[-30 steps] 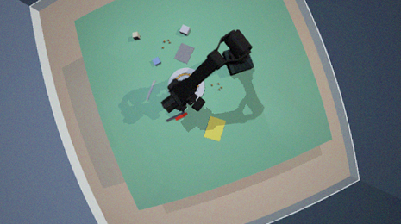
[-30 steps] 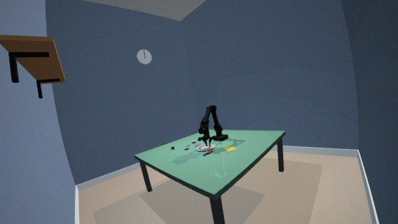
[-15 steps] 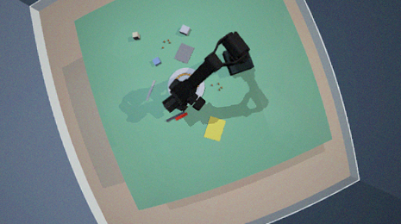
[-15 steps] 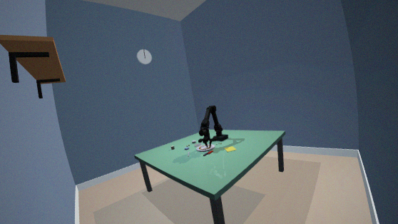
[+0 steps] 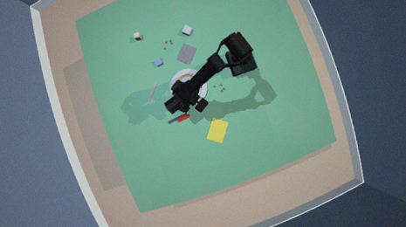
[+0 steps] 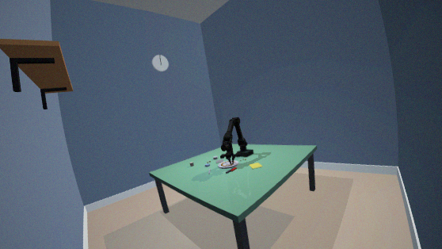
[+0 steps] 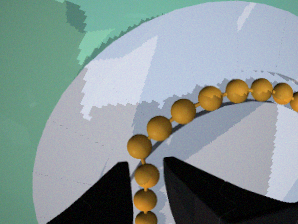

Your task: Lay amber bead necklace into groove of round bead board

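Black claw (image 5: 186, 111) (image 6: 232, 162) (image 7: 147, 169) stands barely open (slim gaps showing) around amber necklace (image 5: 185, 75) (image 6: 224, 164) (image 7: 210, 98).

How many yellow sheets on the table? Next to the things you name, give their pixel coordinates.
1: the yellow sheet (image 5: 217, 130) (image 6: 256, 166) lies flat on the green table top (image 5: 267, 131) (image 6: 238, 198), near the red-and-black tool (image 5: 183, 118) (image 6: 234, 170). The arm could hide another.

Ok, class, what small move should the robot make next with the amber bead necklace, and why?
I would ease the black tool further closed before moving it. Its fingers flank the strand of the amber bead necklace above the pale round board, but narrow gaps seem to show on both sides, so a grip looks unconfirmed.
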`<state>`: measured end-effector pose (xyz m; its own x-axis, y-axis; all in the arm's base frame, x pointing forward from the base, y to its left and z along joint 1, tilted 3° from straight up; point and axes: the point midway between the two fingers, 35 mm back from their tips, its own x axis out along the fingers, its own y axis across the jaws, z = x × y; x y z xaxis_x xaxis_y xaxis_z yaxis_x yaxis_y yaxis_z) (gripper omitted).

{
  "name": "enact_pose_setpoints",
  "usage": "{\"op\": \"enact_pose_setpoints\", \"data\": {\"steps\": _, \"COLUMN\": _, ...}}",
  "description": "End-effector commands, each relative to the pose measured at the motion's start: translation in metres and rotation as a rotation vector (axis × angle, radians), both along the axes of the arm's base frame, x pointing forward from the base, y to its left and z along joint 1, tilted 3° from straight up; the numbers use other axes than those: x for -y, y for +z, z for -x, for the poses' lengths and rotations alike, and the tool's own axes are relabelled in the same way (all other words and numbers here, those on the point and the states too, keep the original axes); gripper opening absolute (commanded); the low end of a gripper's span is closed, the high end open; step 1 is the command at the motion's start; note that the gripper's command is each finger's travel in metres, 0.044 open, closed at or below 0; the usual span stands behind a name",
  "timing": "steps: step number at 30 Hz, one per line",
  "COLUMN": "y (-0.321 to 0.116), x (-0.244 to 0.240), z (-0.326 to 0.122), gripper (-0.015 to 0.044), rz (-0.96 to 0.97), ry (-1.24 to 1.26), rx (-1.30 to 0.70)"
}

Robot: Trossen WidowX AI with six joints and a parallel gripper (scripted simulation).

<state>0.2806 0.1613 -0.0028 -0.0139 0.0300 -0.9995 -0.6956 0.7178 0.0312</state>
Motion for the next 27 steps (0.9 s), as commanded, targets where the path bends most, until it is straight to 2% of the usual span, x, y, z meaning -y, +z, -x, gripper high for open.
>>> {"op": "enact_pose_setpoints", "data": {"steps": 1, "y": 0.0001, "x": -0.0001, "z": -0.0001, "gripper": 0.0, "rz": 0.0, "ry": 0.0, "rx": 0.0}}
{"op": "enact_pose_setpoints", "data": {"steps": 27, "y": 0.0061, "x": 0.0003, "z": 0.0015, "gripper": 0.0, "rz": -0.002, "ry": 0.004, "rx": -0.007}}
